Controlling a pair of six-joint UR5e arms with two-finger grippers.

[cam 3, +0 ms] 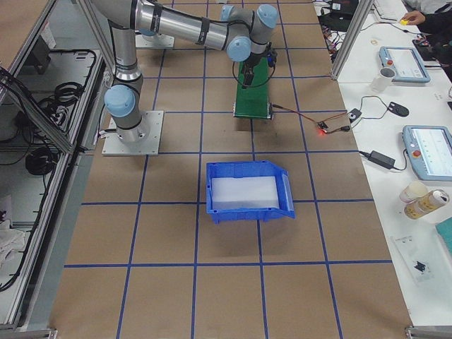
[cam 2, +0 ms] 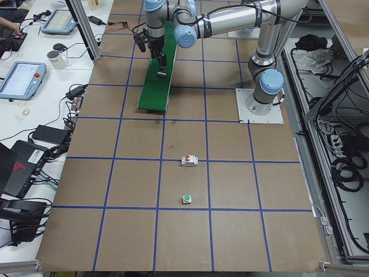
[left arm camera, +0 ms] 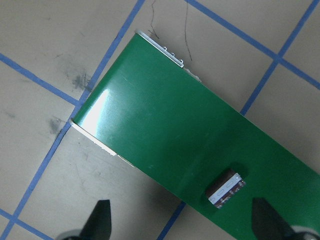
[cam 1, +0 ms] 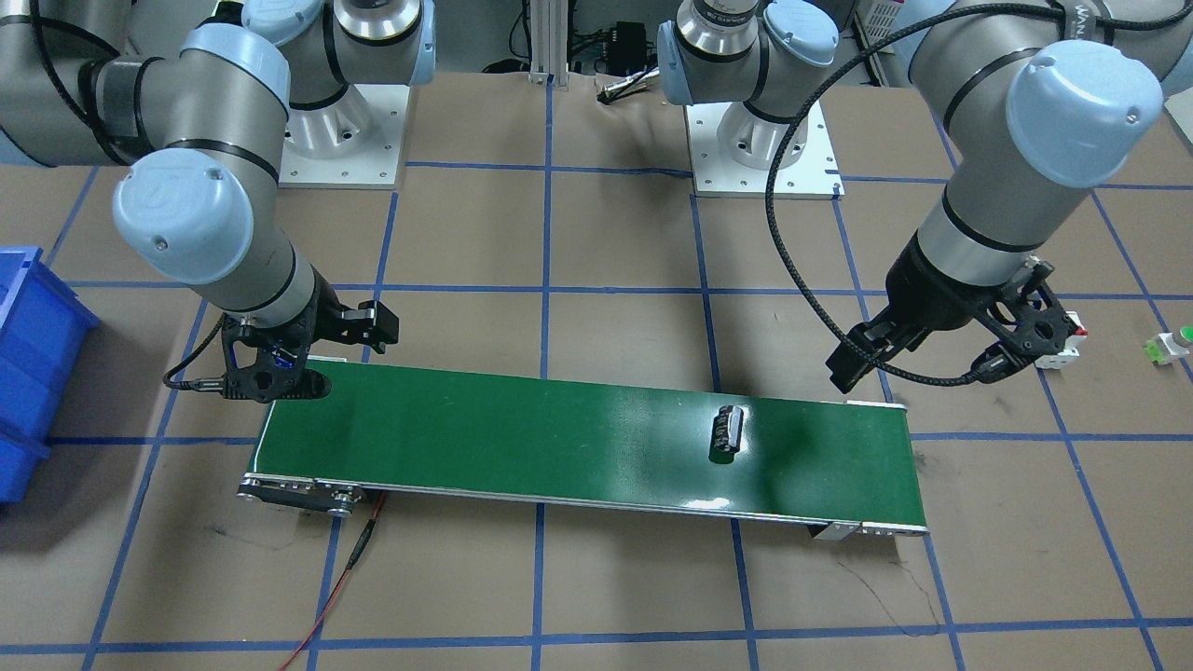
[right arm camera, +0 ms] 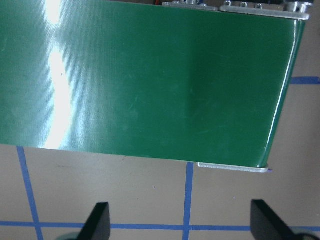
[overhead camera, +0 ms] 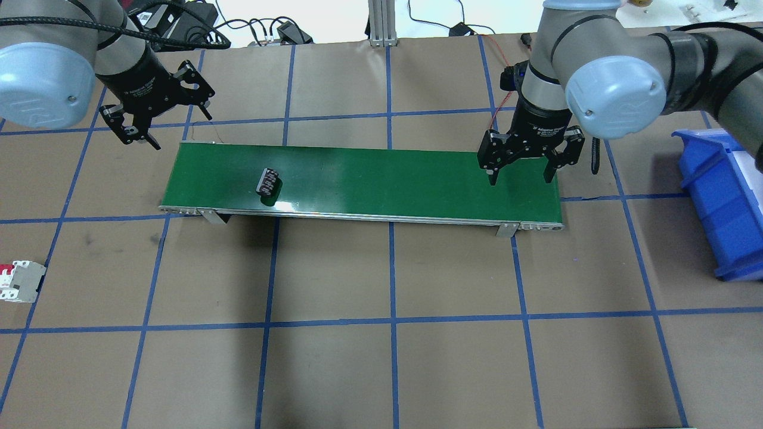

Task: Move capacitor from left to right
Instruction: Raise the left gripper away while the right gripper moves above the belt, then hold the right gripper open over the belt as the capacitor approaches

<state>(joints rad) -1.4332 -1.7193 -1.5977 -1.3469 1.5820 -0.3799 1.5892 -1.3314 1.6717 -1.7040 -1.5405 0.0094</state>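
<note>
The capacitor [overhead camera: 267,181] is a small black oblong piece with grey spots. It lies on the left part of the green conveyor belt [overhead camera: 387,179], near the front edge, and shows in the front view [cam 1: 728,431] and the left wrist view [left arm camera: 227,188]. My left gripper [overhead camera: 183,132] is open and empty. It hangs above the belt's back left corner, apart from the capacitor, and also shows in the front view [cam 1: 918,373]. My right gripper [overhead camera: 519,179] is open and empty above the belt's right end, and also shows in the front view [cam 1: 340,359].
A blue bin [overhead camera: 721,196] stands on the table to the right of the belt. A white block with red switches [overhead camera: 18,281] lies at the far left edge. A small white piece with a green cap [cam 1: 1172,347] lies near it. A red wire [cam 1: 345,578] runs from the belt's right end.
</note>
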